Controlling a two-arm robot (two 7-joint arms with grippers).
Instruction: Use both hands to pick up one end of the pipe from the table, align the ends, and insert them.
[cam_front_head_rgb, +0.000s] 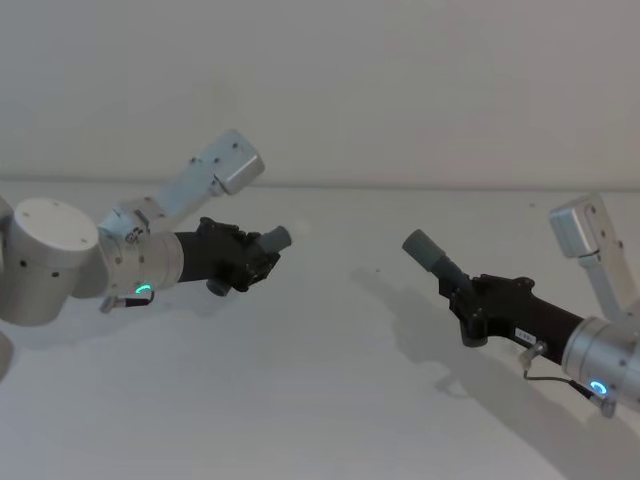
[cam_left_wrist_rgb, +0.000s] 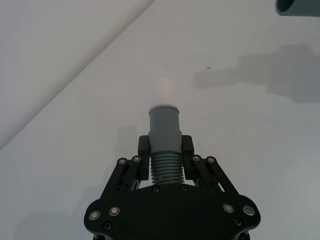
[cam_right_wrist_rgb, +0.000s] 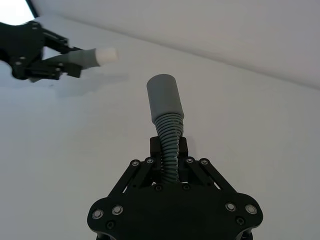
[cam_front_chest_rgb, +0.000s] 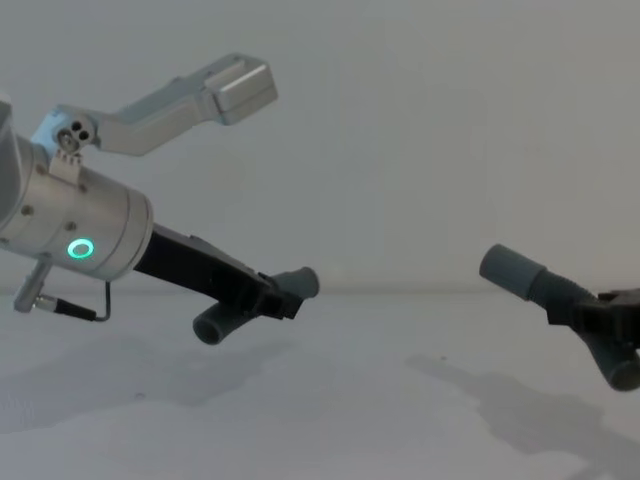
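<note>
A bare, matt white table (cam_front_head_rgb: 330, 420) runs back to a plain pale wall (cam_front_head_rgb: 400, 80), and both halves of the pipe hang clear above that table in my grip

Over the table's left side, my left gripper (cam_front_head_rgb: 262, 258) is clamped across the ribbed body of the left hose piece (cam_left_wrist_rgb: 165, 170). Its fingers press in from either side. The smooth grey left cuff (cam_left_wrist_rgb: 164, 127) juts out beyond my fingertips, tipped by the narrower white spigot (cam_left_wrist_rgb: 166, 90). The dark open end (cam_front_chest_rgb: 208, 328) sticks out below the gripper, toward the table

Over the table's right side, my right gripper (cam_front_head_rgb: 460, 292) pinches the right hose piece (cam_right_wrist_rgb: 169, 135) by its ribs. From there the hose curves up and out ahead of the fingers to the right cuff (cam_right_wrist_rgb: 163, 97)

The two cuffs face each other across the table's middle, well apart and not yet joined, each angled slightly upward from the table. Soft shadows (cam_front_head_rgb: 430, 340) of the arms and hose pieces fall on the table beneath them
</note>
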